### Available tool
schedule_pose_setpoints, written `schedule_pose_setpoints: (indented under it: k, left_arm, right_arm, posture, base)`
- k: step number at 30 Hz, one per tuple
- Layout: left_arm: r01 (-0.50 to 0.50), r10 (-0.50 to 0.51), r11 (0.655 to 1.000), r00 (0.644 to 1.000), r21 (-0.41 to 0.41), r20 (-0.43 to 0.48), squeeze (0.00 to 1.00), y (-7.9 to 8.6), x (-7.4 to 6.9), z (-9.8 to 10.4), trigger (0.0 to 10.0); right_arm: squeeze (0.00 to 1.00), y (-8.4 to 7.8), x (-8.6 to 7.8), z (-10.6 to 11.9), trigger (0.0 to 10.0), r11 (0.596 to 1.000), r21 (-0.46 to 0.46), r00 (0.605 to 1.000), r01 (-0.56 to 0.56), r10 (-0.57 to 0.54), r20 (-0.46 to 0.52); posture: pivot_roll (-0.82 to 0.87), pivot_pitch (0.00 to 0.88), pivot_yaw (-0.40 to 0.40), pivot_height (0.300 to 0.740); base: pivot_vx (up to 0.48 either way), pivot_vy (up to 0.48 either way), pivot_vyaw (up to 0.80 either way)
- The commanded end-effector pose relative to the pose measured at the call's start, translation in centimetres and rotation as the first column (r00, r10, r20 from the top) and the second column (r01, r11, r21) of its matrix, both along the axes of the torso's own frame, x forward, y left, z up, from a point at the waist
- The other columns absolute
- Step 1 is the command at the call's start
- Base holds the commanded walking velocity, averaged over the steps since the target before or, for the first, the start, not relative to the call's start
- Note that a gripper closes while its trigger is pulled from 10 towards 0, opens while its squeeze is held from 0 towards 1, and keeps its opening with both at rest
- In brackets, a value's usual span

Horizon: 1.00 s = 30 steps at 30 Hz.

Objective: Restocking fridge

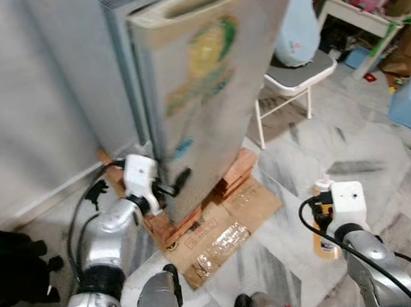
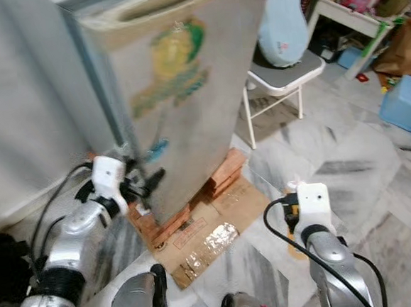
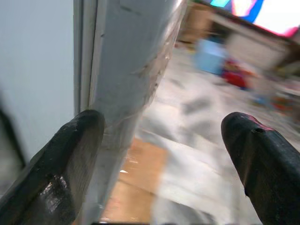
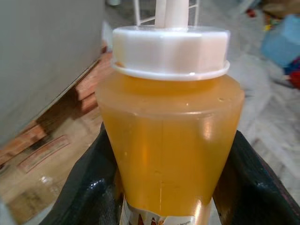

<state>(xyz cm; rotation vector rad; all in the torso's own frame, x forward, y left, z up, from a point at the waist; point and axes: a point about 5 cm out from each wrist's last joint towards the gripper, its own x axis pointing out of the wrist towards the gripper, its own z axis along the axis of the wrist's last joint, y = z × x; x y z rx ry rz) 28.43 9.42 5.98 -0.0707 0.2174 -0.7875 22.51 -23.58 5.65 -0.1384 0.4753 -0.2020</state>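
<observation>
Your right gripper [image 4: 159, 187] is clamping the bottle [image 4: 168, 136], low beside you. Left fingers [image 3: 56, 173], apart, are straddling the fridge door [image 1: 207, 89] edge; they're risking slipping off while pulling.

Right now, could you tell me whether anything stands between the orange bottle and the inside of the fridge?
Yes: the fridge door itself. It looks shut or nearly so, and the left tool is open at its lower edge. The right tool grips the orange bottle out over the floor, apart from the fridge.
</observation>
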Motion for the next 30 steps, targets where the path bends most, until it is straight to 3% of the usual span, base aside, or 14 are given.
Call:
schedule_pose_setpoints:
  k: [1, 5, 9, 12, 16, 20, 23, 26, 30]
  left_arm:
    - [0.229, -0.227, 0.973, 0.972, -0.024, 0.053, 0.00, -4.5, -1.1, 1.7, 10.0]
    - [0.378, -0.375, 0.926, 0.921, -0.009, 0.103, 0.00, -6.8, -2.7, 3.0, 10.0]
    - [0.369, -0.367, 0.929, 0.925, -0.002, 0.101, 0.00, -7.0, -2.6, 3.4, 10.0]
    - [0.301, -0.303, 0.953, 0.946, 0.031, 0.116, 0.00, -6.6, -1.8, 3.5, 10.0]
    - [0.332, -0.331, 0.943, 0.938, 0.002, 0.103, 0.00, -6.5, -2.1, 4.0, 10.0]
    - [0.254, -0.259, 0.966, 0.959, 0.053, 0.119, 0.00, -5.5, -1.4, 3.8, 10.0]
    - [0.109, -0.116, 0.993, 0.981, 0.052, 0.155, 0.00, -3.9, -0.1, 4.1, 10.0]
    - [0.047, -0.056, 0.997, 0.984, 0.058, 0.166, 0.00, -3.0, 0.2, 4.3, 10.0]
    - [-0.117, 0.094, 0.988, 0.974, 0.105, 0.205, 0.00, -0.7, 0.5, 4.3, 10.0]
  right_arm:
    - [0.00, -1.1, -0.5, -0.2, 10.0, 0.998, -0.023, 0.998, 0.067, -0.067, -0.007]
    - [0.00, -1.8, -1.2, -0.3, 10.0, 0.983, -0.045, 0.984, 0.176, -0.176, 0.004]
    - [0.00, -2.0, -1.5, -0.1, 10.0, 0.972, -0.067, 0.974, 0.225, -0.224, 0.029]
    - [0.00, -1.9, -1.5, -0.1, 10.0, 0.969, -0.054, 0.970, 0.242, -0.240, 0.032]
    - [0.00, -1.8, -1.4, -0.1, 10.0, 0.968, -0.055, 0.970, 0.243, -0.241, 0.044]
    - [0.00, -1.6, -1.2, -0.1, 10.0, 0.968, -0.057, 0.969, 0.245, -0.243, 0.049]
    - [0.00, -1.6, -1.2, 0.1, 10.0, 0.966, -0.071, 0.968, 0.249, -0.245, 0.061]
    - [0.00, -1.8, -1.1, 0.3, 10.0, 0.963, -0.083, 0.965, 0.257, -0.252, 0.072]
    - [0.00, -2.0, -0.9, 0.5, 10.0, 0.961, -0.094, 0.963, 0.262, -0.254, 0.090]
  posture:
    - [-0.01, 0.121, -0.096, 0.740]
    - [-0.01, 0.117, -0.084, 0.740]
    - [-0.01, 0.116, -0.076, 0.740]
    - [-0.01, 0.116, -0.069, 0.740]
    - [0.00, 0.117, -0.066, 0.740]
    - [0.00, 0.118, -0.065, 0.740]
    - [0.00, 0.119, -0.065, 0.740]
    - [0.01, 0.119, -0.066, 0.740]
    - [0.01, 0.124, -0.061, 0.740]
  base:
    - [0.000, 0.000, 0.00]
    - [0.000, 0.000, 0.00]
    - [0.000, 0.000, 0.00]
    - [0.000, 0.000, 0.00]
    - [0.000, 0.000, 0.00]
    - [0.000, 0.000, 0.00]
    - [0.000, 0.000, 0.00]
    - [0.000, 0.000, 0.00]
    - [0.000, 0.000, 0.00]
